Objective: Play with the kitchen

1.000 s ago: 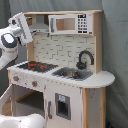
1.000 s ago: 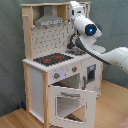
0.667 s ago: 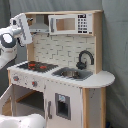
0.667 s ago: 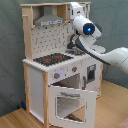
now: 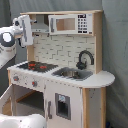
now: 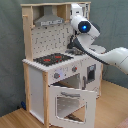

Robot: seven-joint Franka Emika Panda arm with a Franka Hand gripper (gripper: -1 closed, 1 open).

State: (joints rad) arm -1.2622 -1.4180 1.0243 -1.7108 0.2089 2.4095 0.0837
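While the arm [image 6: 107, 55] hangs up high over the counter, the toy kitchen [image 5: 65, 75] just sits there on the wooden floor [image 6: 15, 117] against a grey backdrop, filling most of both exterior views. The oven door [image 6: 70, 102] is hanging open, swung outward to the side, so the oven is wide open to whatever comes next. The black hob [image 5: 37, 65] with its red rings sits at the first exterior view's left end of the counter, with the sink [image 5: 71, 73] and black faucet [image 5: 85, 57] next to it. Higher up there's a microwave [image 5: 70, 23] and, in the second exterior view, the grey hood [image 6: 49, 21] above the hob.

The gripper [image 5: 25, 30] is up near shelf level, above the hob end and not touching anything. Honestly can't tell whether its jaws are spread or pressed together; nothing seems to be held, as far as one can make out. That raised pose probably keeps it out of the way of the faucet and counter before it picks something to poke at. Knobs [image 6: 56, 75] on the front panel look like easy targets.
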